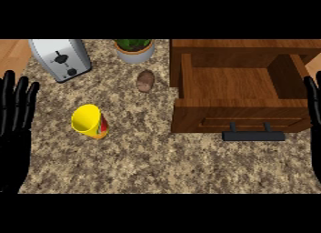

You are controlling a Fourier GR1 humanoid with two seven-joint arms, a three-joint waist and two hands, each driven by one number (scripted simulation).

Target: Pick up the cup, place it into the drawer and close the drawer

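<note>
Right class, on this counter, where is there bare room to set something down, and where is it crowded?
The widest bare patch is the counter in front of the yellow cup and the open drawer. A narrower gap lies between cup and drawer front. The drawer's inside shows nothing in it. It is crowded at the back, around the toaster, plant pot and potato.
</note>
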